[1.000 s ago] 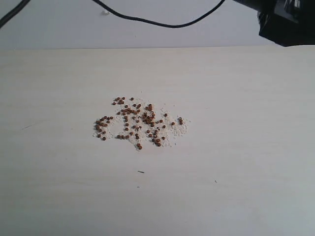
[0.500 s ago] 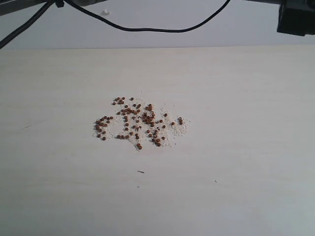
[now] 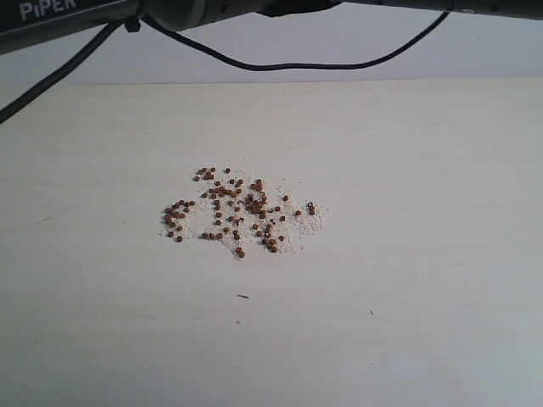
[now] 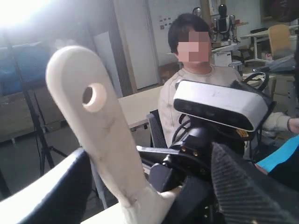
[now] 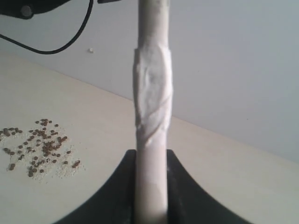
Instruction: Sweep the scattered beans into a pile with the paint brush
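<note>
The beans [image 3: 240, 212] lie in a loose patch with pale crumbs at the middle of the table [image 3: 424, 254]; the right wrist view also catches the beans [image 5: 39, 149]. The paint brush [image 4: 100, 126] shows its pale handle with the hole at its end, rising between the wide-apart fingers of my left gripper [image 4: 149, 186], with gaps on both sides. In the right wrist view my right gripper [image 5: 152, 158] is clamped on a pale stick with a white wrap, apparently the paint brush [image 5: 152, 102] seen edge-on. Bristles and metal band are hidden. Neither gripper shows in the exterior view.
A black arm link [image 3: 170, 10] and its cable [image 3: 297, 64] cross the top of the exterior view, above the table's far edge. A few dark specks lie in front of the beans. A seated person [image 4: 196, 79] faces the left wrist camera.
A black arm with its cable has swung in across the top of the exterior view from the left. The dark part at the top right has gone from view. The beans have not moved.
</note>
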{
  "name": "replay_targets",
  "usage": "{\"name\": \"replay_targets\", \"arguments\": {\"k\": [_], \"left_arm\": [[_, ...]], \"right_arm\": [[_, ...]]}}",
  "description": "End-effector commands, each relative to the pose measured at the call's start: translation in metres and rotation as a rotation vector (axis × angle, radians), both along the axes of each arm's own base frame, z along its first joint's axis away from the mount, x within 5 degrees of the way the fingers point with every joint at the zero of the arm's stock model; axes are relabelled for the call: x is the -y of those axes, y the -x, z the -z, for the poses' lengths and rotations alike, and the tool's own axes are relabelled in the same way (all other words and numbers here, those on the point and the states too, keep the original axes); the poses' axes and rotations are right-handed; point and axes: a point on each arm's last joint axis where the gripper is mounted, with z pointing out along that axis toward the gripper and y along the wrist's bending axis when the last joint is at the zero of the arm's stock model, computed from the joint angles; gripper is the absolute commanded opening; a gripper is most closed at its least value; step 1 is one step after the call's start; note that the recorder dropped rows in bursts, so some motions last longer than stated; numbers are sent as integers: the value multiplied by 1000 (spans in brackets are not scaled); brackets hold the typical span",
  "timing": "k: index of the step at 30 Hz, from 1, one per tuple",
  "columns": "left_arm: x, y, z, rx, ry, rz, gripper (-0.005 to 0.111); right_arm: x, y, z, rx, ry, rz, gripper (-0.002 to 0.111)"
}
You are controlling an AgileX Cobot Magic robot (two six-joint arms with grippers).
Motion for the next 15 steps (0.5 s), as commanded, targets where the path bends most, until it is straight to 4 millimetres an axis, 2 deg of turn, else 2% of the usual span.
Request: {"name": "replay_targets", "arguments": {"k": [1,10,15], "left_arm": [[2,8,-3,12,34,11,68],[1,9,-6,9,35,14,67],[-6,13,-21,6,47,17,66]], "right_arm": [[-3,2,-5,35,-33,-42,0],[-8,4,-4,35,-13,-106,0],[-9,5,1,2,39,-132,0]]}}
